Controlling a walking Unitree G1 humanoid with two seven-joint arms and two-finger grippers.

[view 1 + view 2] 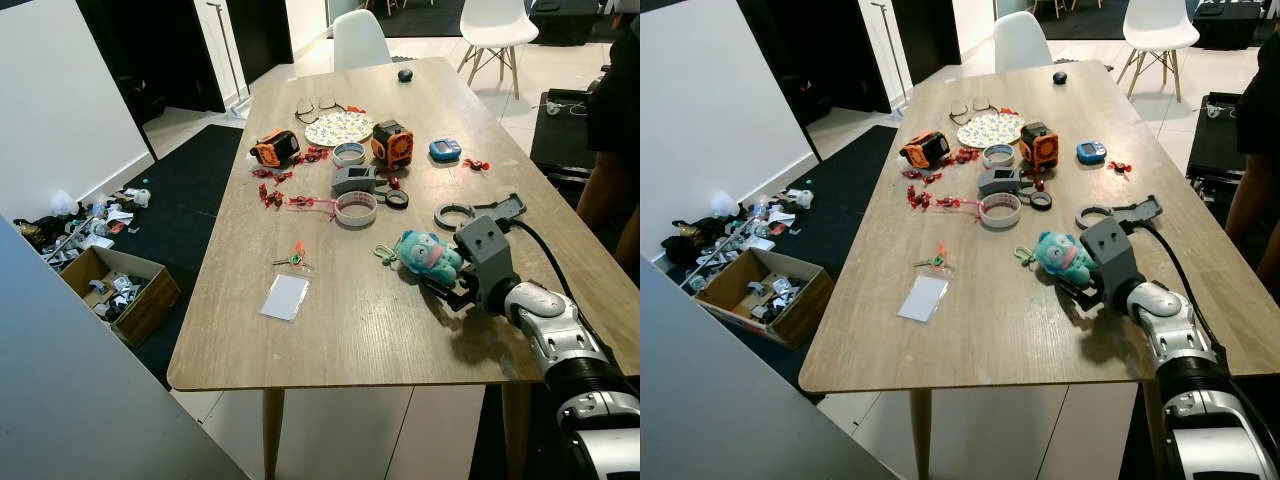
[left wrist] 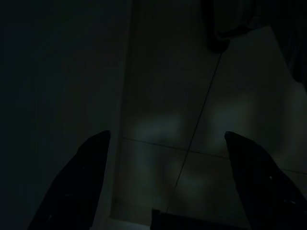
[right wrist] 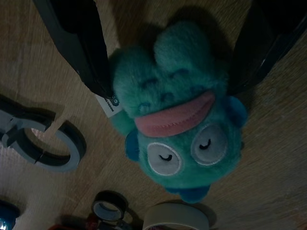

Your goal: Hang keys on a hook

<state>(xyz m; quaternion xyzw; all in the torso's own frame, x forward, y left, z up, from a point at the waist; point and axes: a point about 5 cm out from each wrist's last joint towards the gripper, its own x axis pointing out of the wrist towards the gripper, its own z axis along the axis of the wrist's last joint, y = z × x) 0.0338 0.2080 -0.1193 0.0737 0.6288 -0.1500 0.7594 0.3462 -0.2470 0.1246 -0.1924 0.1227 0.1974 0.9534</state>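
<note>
Right hand point(image 1: 447, 283) reaches over the desk's point(image 1: 400, 330) near right part, its two black fingers point(image 3: 79, 43) spread on either side of a teal plush toy point(image 3: 180, 129), one finger against its side, the other close by, not clamped. Beside the desk on the floor, a cardboard box point(image 1: 120, 290) holds small mixed clutter. Open wood lies along the desk's near edge around a white card point(image 1: 285, 297). Keys point(image 1: 292, 260) rest just beyond that card, well apart from the hand. Left hand point(image 2: 168, 182) hangs released over dim floor tiles.
</note>
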